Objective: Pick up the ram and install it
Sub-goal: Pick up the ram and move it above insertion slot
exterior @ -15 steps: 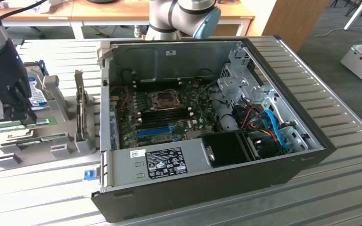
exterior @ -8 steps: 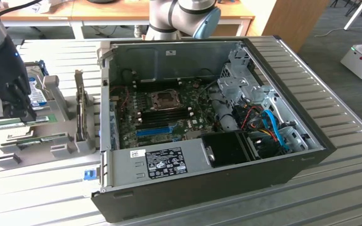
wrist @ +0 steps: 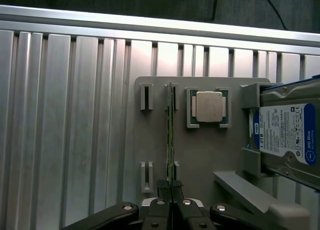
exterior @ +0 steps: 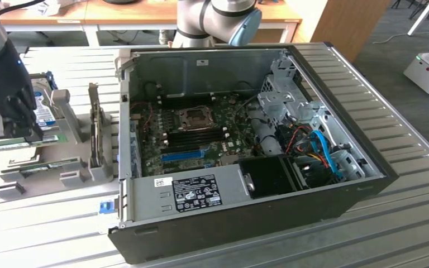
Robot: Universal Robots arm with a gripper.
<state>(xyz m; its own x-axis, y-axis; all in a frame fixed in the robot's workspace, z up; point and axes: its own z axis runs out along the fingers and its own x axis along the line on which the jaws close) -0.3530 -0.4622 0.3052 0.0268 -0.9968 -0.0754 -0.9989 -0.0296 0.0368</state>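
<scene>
Ram (wrist: pixel 170 135) edge-on in wrist view, a thin green stick lined up over one pair of slots on the grey parts holder (wrist: pixel 200 160); can't tell if it's seated or lifted clear. Pincer (wrist: pixel 171 187) clenched on the ram's end, fingertips pressed onto both faces of the board. CPU (wrist: pixel 210 106) sits in a square pocket just beside the ram, with a WD Blue hard drive (wrist: pixel 285 135) in a bracket past it.

Exterior view: ram and pincer at 9 o'clock from the open PC case (exterior: pixel 334 184), well apart from it, all on the slatted metal desk (exterior: pixel 401 223). Dark expansion card (exterior: pixel 95 128) stands upright between ram and case. Inside the case the motherboard (exterior: pixel 233 146) lies flat, with the blue slot (exterior: pixel 181 155) at 6 o'clock from the CPU socket (exterior: pixel 197 116) and long black slots (exterior: pixel 192 134) between them. Arm base (exterior: pixel 207 22) at 12 o'clock behind the case
</scene>
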